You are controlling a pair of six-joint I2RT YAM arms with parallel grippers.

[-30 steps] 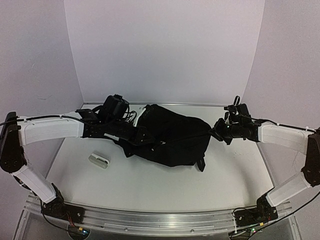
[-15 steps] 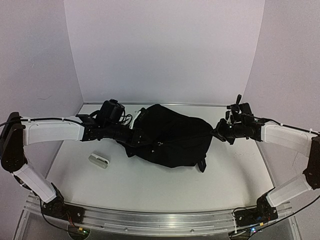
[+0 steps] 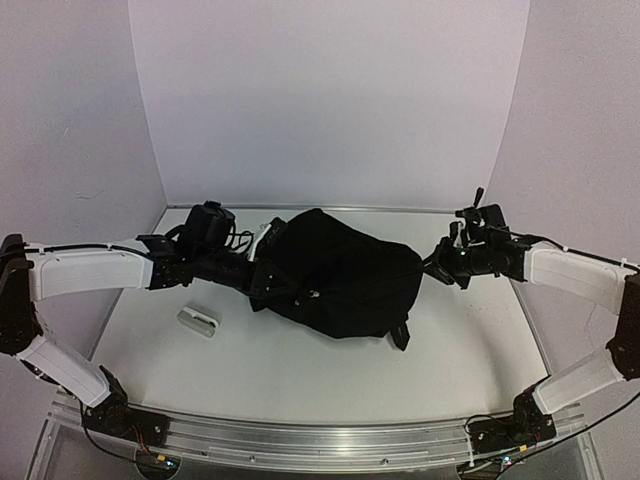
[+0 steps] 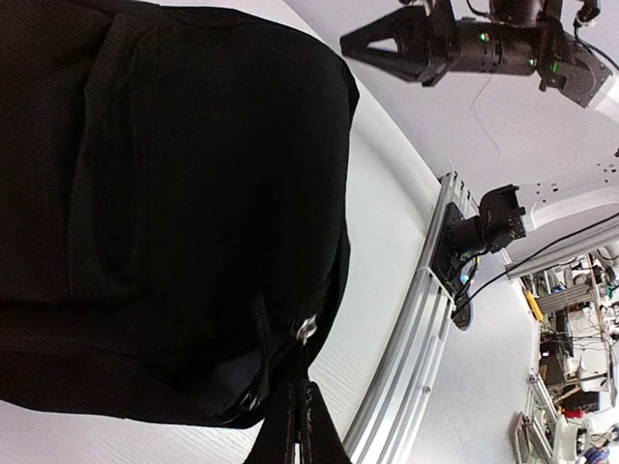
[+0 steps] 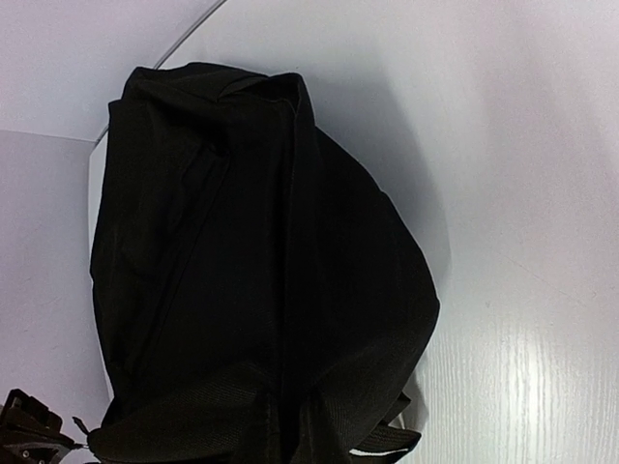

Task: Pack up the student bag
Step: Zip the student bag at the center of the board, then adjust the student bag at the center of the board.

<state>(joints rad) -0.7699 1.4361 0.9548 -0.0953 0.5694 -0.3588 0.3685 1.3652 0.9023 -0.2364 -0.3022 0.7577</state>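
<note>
On my feed the white table (image 3: 300, 375) fills the workspace, and the student bag (image 3: 340, 275) lies on its far half, roughly in the middle and stretched sideways between the two arms. It is a black fabric backpack lying flat, and a short strap end sticks out at its near right corner. From the right wrist camera the student bag (image 5: 261, 271) fills most of the picture, a dark mound with long folds down its length. The left gripper (image 3: 262, 283) is at the bag's left end. In its own wrist view the left gripper (image 4: 298, 411) has its fingers pressed together, and their tips pinch the pull tab of the bag's zipper right beside its small metal slider. The right gripper (image 3: 430, 268) sits just off the bag's right end, pointing at it. Its tips look close together, but I cannot tell whether they are closed or slightly parted, or whether they touch the fabric. A small white oblong object (image 3: 198, 320) lies on the table near the left arm, apart from the bag.
</note>
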